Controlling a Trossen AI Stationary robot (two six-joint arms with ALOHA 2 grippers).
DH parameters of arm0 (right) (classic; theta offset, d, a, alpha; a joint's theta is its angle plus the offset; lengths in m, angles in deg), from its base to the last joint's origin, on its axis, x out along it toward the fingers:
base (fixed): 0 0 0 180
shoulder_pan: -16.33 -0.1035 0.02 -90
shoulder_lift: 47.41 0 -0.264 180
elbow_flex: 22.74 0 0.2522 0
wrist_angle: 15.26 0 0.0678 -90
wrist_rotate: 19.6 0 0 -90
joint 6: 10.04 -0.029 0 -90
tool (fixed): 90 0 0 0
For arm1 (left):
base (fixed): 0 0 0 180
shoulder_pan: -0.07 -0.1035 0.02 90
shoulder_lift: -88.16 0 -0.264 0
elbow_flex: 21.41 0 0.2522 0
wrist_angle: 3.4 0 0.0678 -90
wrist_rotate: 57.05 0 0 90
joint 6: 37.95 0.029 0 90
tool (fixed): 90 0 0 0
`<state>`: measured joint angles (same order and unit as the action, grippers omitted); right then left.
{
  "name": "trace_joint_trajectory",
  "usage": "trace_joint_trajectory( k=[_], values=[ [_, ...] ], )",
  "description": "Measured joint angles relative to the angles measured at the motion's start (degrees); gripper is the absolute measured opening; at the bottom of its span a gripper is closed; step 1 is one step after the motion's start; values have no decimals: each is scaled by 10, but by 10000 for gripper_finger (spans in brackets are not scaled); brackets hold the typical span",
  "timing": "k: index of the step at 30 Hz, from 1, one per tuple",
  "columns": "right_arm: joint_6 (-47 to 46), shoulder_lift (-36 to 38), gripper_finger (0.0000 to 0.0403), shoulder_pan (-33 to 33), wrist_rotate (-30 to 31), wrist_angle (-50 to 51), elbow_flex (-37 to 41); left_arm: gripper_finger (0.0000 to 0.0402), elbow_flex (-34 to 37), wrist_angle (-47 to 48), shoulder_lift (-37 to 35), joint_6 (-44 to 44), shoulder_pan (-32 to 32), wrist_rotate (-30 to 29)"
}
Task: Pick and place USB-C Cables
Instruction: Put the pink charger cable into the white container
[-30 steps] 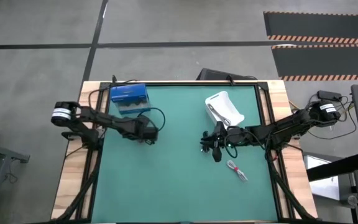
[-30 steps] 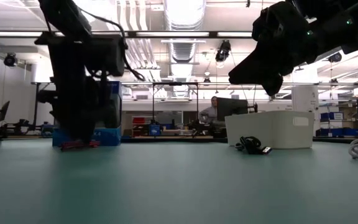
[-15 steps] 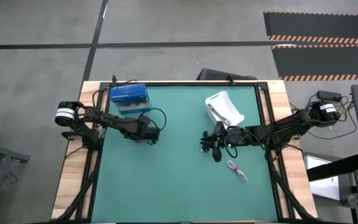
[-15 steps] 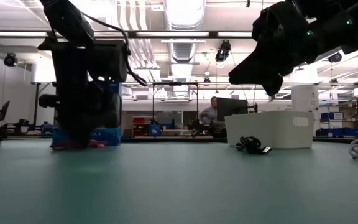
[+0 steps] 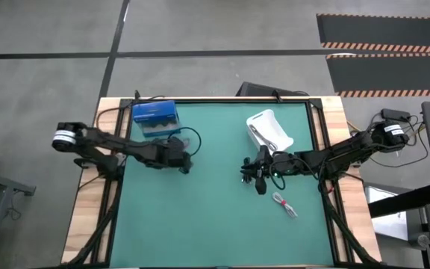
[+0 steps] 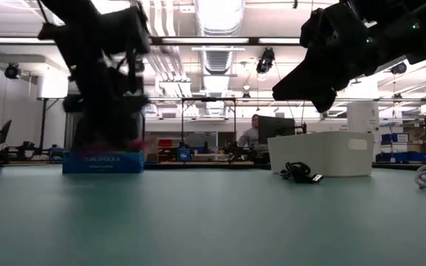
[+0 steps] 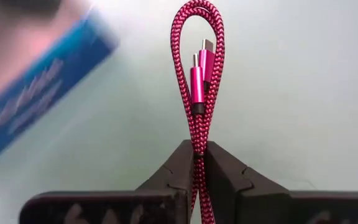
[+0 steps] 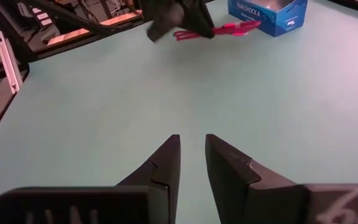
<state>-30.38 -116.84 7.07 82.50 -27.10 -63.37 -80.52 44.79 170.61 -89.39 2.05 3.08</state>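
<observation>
My left gripper (image 7: 197, 155) is shut on a red braided USB-C cable (image 7: 199, 74), a narrow loop with both plugs (image 7: 201, 68) inside it. It hangs above the table beside the blue box (image 5: 154, 116); the right wrist view shows this gripper (image 8: 174, 17) and the cable (image 8: 222, 28) clear of the mat. My right gripper (image 8: 191, 142) hovers over the table's middle (image 5: 251, 175), its fingers a narrow gap apart around nothing. A black cable bundle (image 6: 299, 172) lies on the mat before the white bin (image 6: 324, 153). A pale cable (image 5: 284, 204) lies nearer the front. My left gripper pinches the red cable's strands (image 7: 197, 148) between its two fingertips, below the plugs. The cable runs along the fingers and its looped end (image 7: 197, 15) sticks out past the tips. It is lifted clear of the table and juts out roughly level.
The blue box (image 7: 36, 93) stands at the far left, close to the held cable. The white bin (image 5: 269, 131) sits at the far right of the mat. Open green mat (image 5: 200, 224) stretches along the near side. A person sits in the room behind (image 6: 252, 131).
My left gripper has risen from the mat with the red cable and shifted slightly toward the table's right. The cable lay on the table in front of the blue box and is now lifted clear. My right gripper has kept still.
</observation>
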Motion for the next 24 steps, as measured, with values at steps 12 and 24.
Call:
trace_joint_trajectory(
  k=[12, 24],
  values=[
    [46, 0, 64, 0, 0, -82, 0, 15, 13, -436, -74, 404, 70, 83],
    [126, -1, 166, 0, -5, -219, -1, 15, 49, -707, -26, 501, 78, 193]
  ],
)
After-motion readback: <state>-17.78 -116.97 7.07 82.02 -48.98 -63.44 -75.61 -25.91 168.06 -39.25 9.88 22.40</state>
